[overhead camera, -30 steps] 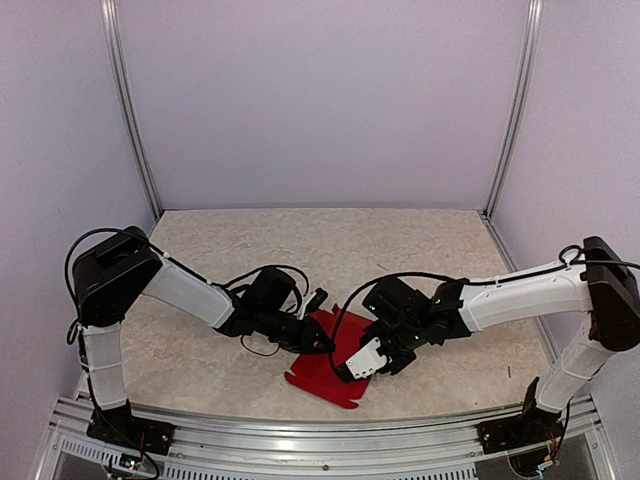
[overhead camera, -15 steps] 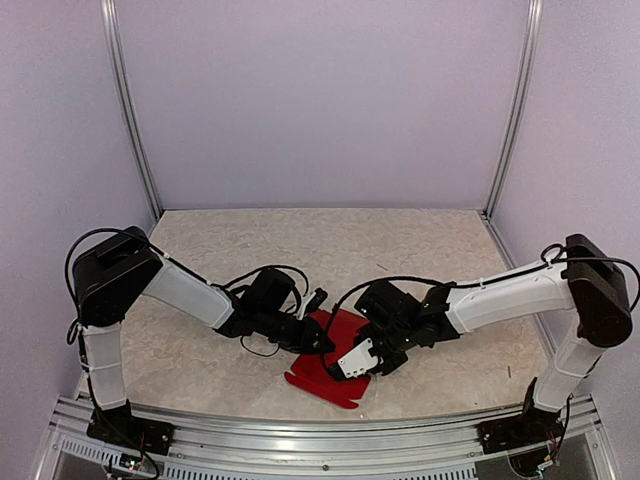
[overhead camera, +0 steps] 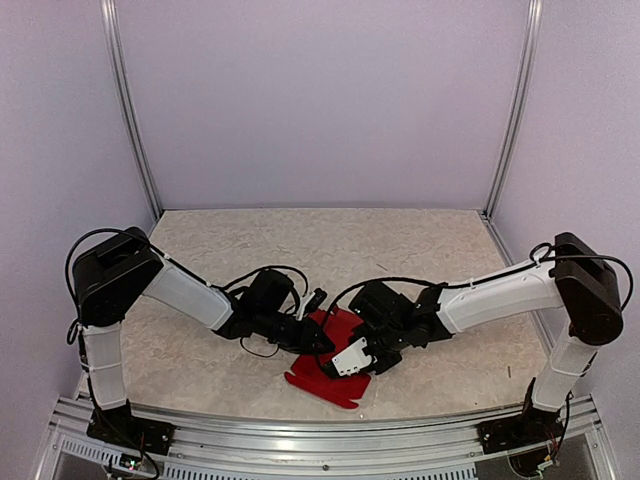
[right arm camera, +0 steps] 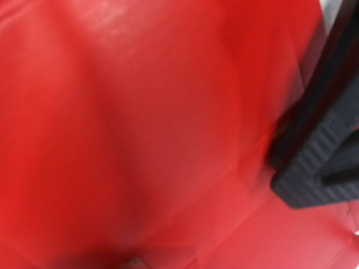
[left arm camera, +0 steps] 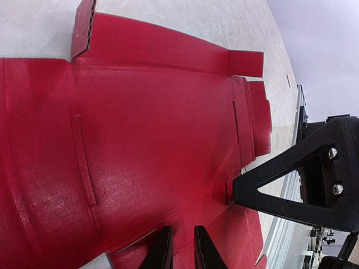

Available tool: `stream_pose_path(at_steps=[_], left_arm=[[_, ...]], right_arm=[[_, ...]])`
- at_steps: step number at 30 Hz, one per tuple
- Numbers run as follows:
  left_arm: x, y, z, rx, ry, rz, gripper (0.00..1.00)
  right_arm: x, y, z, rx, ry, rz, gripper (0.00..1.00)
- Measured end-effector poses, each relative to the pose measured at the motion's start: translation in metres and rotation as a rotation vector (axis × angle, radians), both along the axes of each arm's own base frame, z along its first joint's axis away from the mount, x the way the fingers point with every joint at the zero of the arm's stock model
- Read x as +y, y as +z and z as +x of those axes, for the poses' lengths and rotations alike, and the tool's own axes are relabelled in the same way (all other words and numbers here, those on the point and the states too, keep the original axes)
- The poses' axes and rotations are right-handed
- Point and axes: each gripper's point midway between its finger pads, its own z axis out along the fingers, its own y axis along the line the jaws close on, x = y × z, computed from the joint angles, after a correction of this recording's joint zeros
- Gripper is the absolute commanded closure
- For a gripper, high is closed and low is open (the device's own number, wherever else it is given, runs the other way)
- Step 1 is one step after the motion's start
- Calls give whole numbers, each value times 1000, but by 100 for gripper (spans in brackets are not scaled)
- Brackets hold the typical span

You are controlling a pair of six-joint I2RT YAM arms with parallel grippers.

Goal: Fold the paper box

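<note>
Lilac walls point(overhead camera: 320, 100) with aluminium uprights point(overhead camera: 130, 120) close in the speckled beige table point(overhead camera: 400, 250), and an aluminium rail point(overhead camera: 300, 440) runs along its near edge. Black cables point(overhead camera: 265, 272) loop off the left arm just beside the work. Both arms reach inward and cover part of the paper box point(overhead camera: 322, 384) from above.

The paper box is still a flat die-cut sheet of bright red card. The left wrist view shows its surface point(left arm camera: 157, 129) with scored slots, notched tabs along the far side and one small flap standing up at a corner, its corrugated edge showing. It lies near the table's near edge, about the middle.

The left gripper point(overhead camera: 322, 347) sits over the sheet's left part. Its fingertips point(left arm camera: 162, 253) are almost together, and the gap between them is empty, with red card beneath. The right gripper point(overhead camera: 352, 362) is on the sheet's right part. One black finger point(right arm camera: 317, 168) rests against the red card, which fills its wrist view in a blur. The other finger is hidden, so I cannot tell how wide it stands or whether it holds anything.
</note>
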Motion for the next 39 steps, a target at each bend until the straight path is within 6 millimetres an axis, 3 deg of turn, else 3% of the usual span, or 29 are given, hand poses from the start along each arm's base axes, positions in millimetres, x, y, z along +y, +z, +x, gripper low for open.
stream_pose_path(at_steps=[39], left_arm=[[2, 0, 1, 1, -2, -13, 85]], right_arm=[[-1, -7, 0, -24, 4, 38, 68]])
